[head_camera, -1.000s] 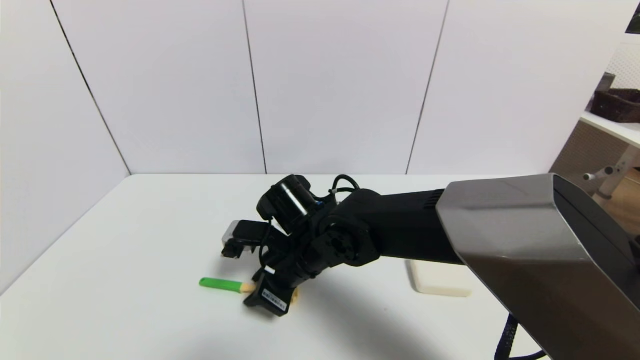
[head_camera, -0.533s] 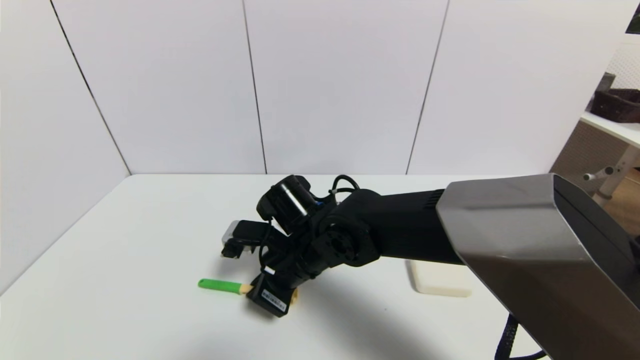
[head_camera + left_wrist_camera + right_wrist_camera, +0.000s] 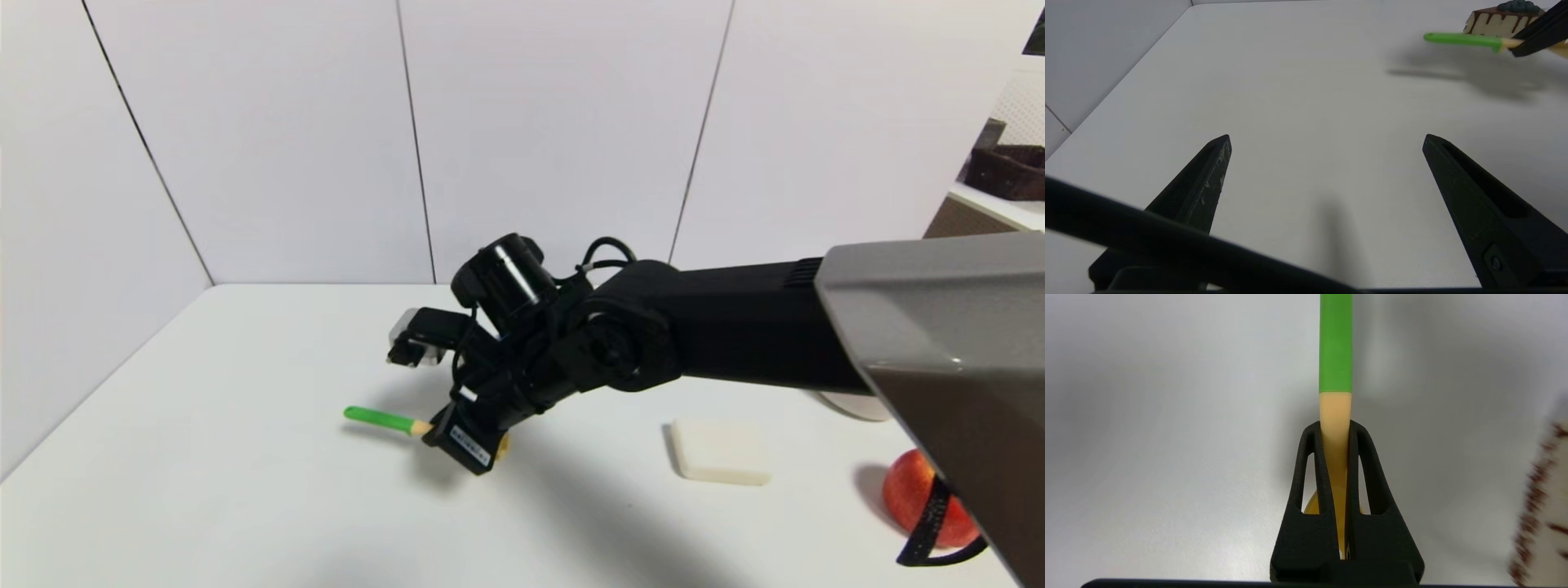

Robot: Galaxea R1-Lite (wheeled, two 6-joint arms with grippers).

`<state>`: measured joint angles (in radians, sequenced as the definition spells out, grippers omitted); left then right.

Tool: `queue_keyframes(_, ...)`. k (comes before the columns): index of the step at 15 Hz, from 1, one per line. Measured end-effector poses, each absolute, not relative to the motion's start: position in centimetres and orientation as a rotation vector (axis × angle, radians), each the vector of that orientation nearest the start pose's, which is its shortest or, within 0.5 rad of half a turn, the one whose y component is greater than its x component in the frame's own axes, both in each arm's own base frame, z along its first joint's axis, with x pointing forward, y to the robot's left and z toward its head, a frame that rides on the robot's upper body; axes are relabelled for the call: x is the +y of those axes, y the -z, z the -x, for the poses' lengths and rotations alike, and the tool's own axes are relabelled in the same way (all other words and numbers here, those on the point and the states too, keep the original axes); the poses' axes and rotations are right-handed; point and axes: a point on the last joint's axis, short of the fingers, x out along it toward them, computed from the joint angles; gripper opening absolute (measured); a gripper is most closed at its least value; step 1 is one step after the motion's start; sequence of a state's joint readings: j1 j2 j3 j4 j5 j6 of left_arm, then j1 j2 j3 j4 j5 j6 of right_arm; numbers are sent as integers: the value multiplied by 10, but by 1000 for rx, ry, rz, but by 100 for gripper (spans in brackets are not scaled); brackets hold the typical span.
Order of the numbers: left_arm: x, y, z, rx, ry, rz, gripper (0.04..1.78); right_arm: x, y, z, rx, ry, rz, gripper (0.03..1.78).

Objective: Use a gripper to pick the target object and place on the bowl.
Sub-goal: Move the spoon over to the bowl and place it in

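Pasta spoon (image 3: pixel 384 420) clamped at its pale neck between right gripper (image 3: pixel 1335 435) fingers, green handle projecting beyond the fingertips, above tabletop (image 3: pixel 245 490). Left gripper (image 3: pixel 1327 139) fingers spread wide, grasping nothing.

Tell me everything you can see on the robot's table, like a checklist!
Surface: white table, plain.
Job's things: green-handled pasta spoon lifted off the table; beige bowl mostly hidden behind the right arm.
Clutter: white square block, red apple, toy cake slice.
Grippers: right gripper shut on the spoon's pale neck; left gripper open, low over bare table.
Cables: black cables at the right wrist.
Surroundings: white wall panels; shelf with dark basket.
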<state>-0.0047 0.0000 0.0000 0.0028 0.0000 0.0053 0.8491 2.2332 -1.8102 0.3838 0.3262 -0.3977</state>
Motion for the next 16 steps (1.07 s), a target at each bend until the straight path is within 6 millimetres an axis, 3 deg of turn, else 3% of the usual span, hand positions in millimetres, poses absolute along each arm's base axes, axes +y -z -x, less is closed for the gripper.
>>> queue_keyframes(6, 0, -75, 23, 3, 5, -5, 169, 268, -200, -314, 588, -1099, 443, 11)
queue_keyframes(11, 0, -75, 23, 3, 5, -5, 169, 180, -229, -331, 582, -900, 368, 11)
queue_keyframes(16, 0, -75, 23, 3, 5, -5, 169, 78, -250, -336, 562, -685, 271, 11)
